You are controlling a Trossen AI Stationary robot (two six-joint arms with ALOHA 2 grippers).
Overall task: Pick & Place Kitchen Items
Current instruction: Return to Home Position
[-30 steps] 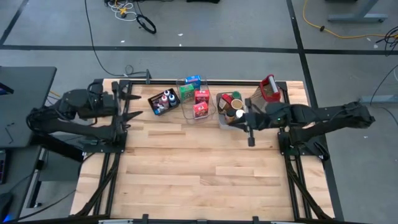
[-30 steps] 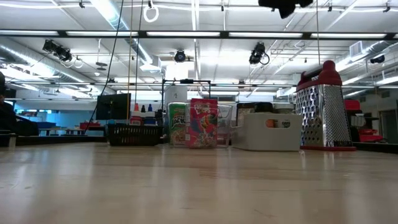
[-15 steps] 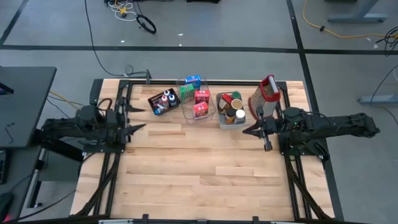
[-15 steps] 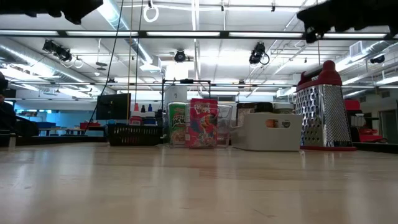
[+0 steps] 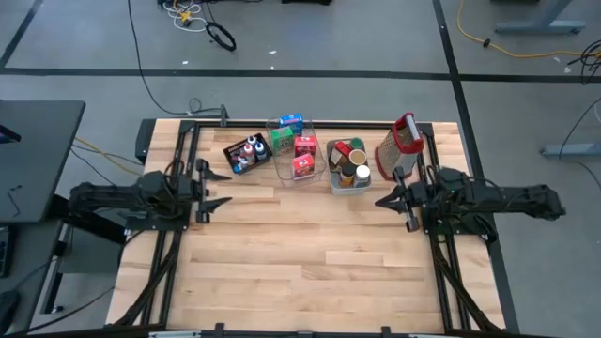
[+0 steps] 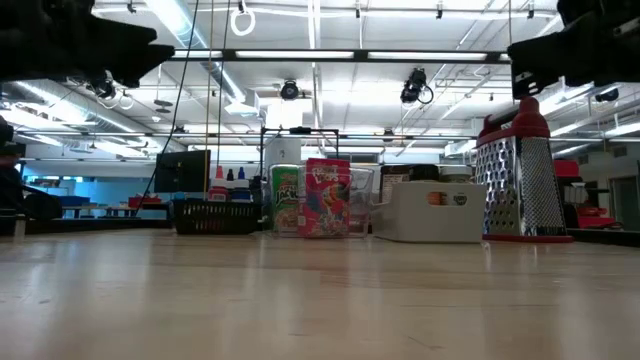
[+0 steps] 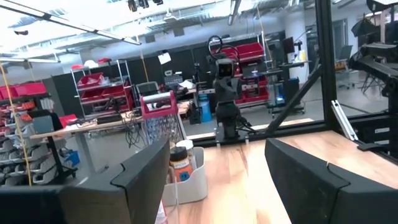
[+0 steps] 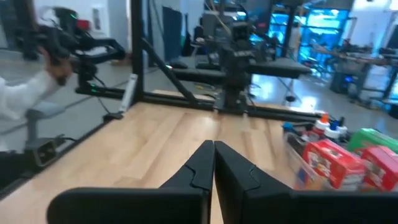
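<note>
Shallow black tray (image 5: 232, 153): small coloured-cap bottles (image 5: 250, 148) | clear plastic bin (image 5: 274, 124): red, green and blue little boxes (image 5: 303, 147) | grey bin (image 6: 440, 226): round cans and jars (image 5: 352, 160), beside tall metal grater (image 5: 402, 143) | left gripper (image 5: 223, 189): tabletop (image 5: 300, 244) left edge, fingers (image 7: 149, 180) spread | right gripper (image 5: 379, 201): right edge, fingers (image 8: 193, 175) pressed together

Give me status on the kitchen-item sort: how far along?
Looks done: bottles sit in the black tray, boxes in the clear bin, jars in the gray bin; I see nothing loose on the table. In hand: nothing. The left gripper is open, the right gripper shut and empty, each at its own side. Left: likely just parking both.
</note>
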